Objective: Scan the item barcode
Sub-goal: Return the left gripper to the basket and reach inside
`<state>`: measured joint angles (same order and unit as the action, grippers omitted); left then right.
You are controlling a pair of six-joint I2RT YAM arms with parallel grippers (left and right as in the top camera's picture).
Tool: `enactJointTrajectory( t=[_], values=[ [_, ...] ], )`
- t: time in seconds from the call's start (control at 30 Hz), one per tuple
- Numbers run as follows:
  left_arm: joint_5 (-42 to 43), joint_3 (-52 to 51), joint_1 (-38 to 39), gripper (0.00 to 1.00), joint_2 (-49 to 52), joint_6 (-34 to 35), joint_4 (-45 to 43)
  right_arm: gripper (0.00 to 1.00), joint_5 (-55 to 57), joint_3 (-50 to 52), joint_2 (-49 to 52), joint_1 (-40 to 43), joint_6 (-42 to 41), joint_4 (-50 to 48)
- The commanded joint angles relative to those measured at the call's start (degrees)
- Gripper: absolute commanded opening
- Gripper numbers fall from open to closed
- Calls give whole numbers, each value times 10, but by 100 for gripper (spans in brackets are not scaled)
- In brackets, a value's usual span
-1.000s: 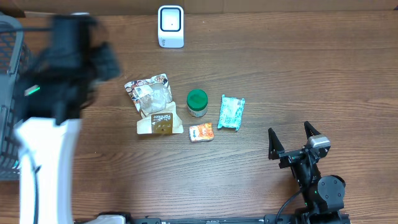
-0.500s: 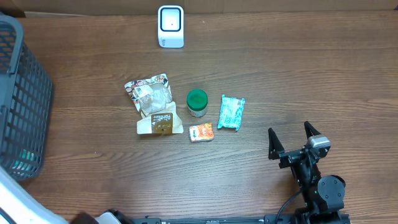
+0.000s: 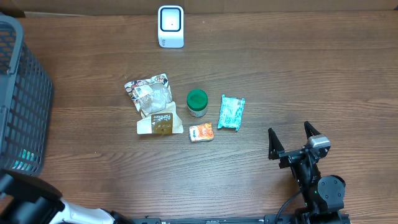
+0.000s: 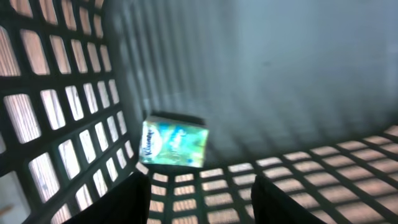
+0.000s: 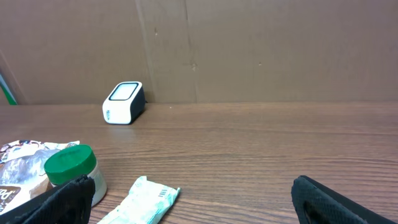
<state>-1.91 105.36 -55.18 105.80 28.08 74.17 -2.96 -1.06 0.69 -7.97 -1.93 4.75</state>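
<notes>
Tissue pack [image 4: 174, 144] in basket [image 4: 62, 112], likely done; five items [image 3: 231, 112] waiting on worktop [image 3: 280, 62]. Left gripper [image 4: 200, 180], right gripper [image 3: 289, 129]: open, empty.

One white barcode scanner [image 3: 170, 26] stands on the surface [image 3: 298, 68]. Five loose items lie in a group on that surface: one silver patterned bag, one cream-and-brown bag, one green-lidded jar [image 3: 197, 102], one teal packet [image 3: 231, 112] and one small orange packet [image 3: 201, 132]. There is one dark mesh basket [image 3: 25, 93], and the left wrist view shows one green-and-white tissue pack [image 4: 174, 142] inside it. That makes six packaged goods in all.
</notes>
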Motion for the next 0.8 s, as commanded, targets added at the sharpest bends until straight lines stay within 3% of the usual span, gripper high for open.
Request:
enactJointTrajectory(
  t=[0.0, 0.5, 0.77],
  values=[
    [-49, -14, -1, 56, 26, 24, 1, 100, 4, 6, -5, 2, -2, -2],
    [-59, -205, 1, 59, 32, 24, -176, 100, 3, 6, -5, 2, -2, -2],
    [-25, -269, 4, 61, 32, 24, -257, 100, 3, 6, -5, 2, -2, -2]
  ],
)
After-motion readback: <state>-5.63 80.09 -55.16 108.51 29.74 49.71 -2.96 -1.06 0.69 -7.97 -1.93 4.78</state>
